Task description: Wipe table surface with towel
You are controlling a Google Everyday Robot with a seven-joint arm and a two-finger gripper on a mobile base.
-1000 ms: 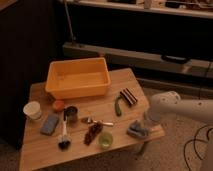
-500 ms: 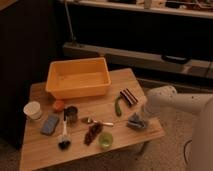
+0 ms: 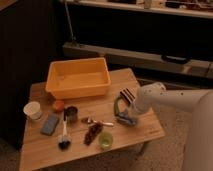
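Gripper point(image 3: 131, 116), jaws closed on the towel point(image 3: 127, 119), presses it onto the right side of the table point(image 3: 45, 152), having swept it slightly leftward from the near right edge, so wiping appears under way with most of the top unwiped.

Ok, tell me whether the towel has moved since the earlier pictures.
Yes. The gripper, shut on the towel, has dragged it along the table toward the green cucumber.
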